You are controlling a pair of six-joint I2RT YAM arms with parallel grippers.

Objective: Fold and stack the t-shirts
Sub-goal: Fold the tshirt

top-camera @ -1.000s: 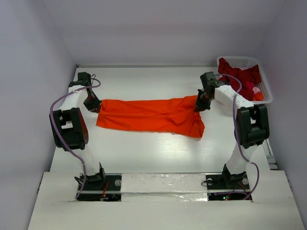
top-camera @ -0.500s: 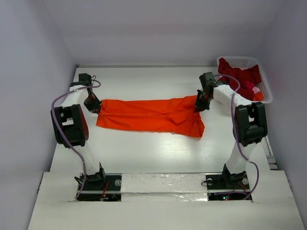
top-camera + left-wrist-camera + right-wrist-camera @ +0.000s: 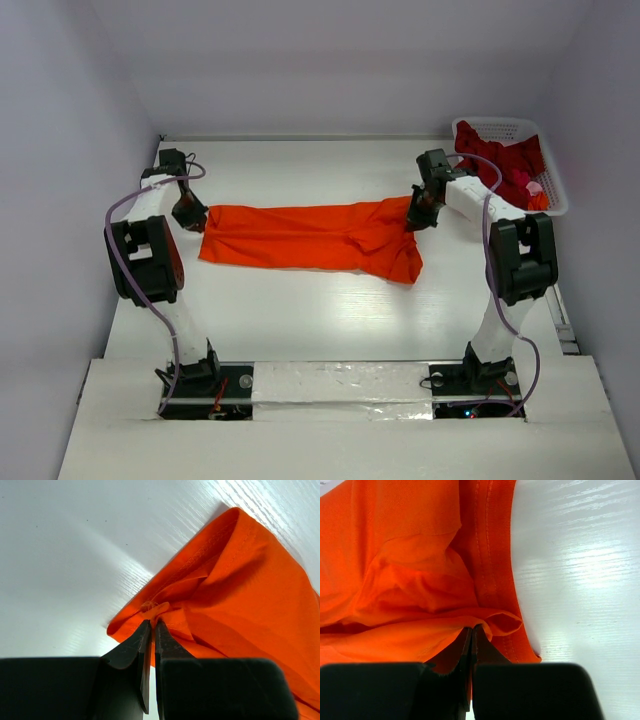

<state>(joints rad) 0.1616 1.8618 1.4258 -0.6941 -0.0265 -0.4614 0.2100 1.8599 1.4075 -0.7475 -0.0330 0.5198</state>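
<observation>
An orange t-shirt (image 3: 305,237) lies stretched in a long band across the middle of the table. My left gripper (image 3: 194,219) is shut on its left end, pinching a bunched hem (image 3: 152,611) between the black fingers (image 3: 134,647). At the right end my right gripper (image 3: 418,217) is shut on a fold of the same shirt (image 3: 410,580), close to a stitched edge. A dark red t-shirt (image 3: 500,160) lies crumpled in the basket at the back right.
The white lattice basket (image 3: 553,180) stands at the back right corner, close behind my right arm, with a bit of pink and orange cloth in it too. White walls close in the table on three sides.
Both grippers have carried the orange shirt a little toward the back of the table, and the band lies slightly tauter and flatter. The grips have not changed.
</observation>
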